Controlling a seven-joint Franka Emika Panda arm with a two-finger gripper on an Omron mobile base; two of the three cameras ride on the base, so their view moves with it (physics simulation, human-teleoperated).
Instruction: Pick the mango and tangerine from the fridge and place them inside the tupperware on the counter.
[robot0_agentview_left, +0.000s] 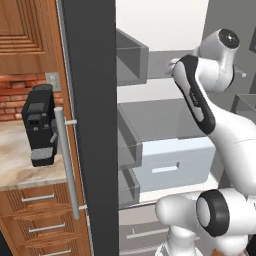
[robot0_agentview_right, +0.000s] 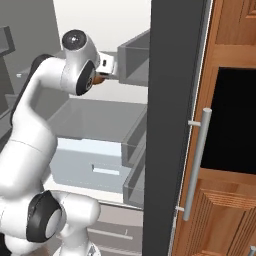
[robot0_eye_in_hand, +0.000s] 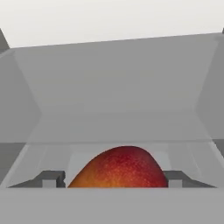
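a: the claw (robot0_eye_in_hand: 114, 179) straddles the red-orange egg-shaped mango (robot0_eye_in_hand: 118, 168) in front of the grey fridge shelf (robot0_eye_in_hand: 118, 127), jaws partly spread.

b: is it gripped?

a: cannot tell. its rounded skin could slip free.

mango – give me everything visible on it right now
The mango shows in the hand view as a rounded, matte, speckled hump, red on top fading to orange-yellow at lower left. It sits between the two dark fingertips, one on each side, close against it; contact can't be confirmed. Its underside is cut off. Grey fridge shelf walls stand behind it. In the right base view, an orange sliver peeks beside the hand.
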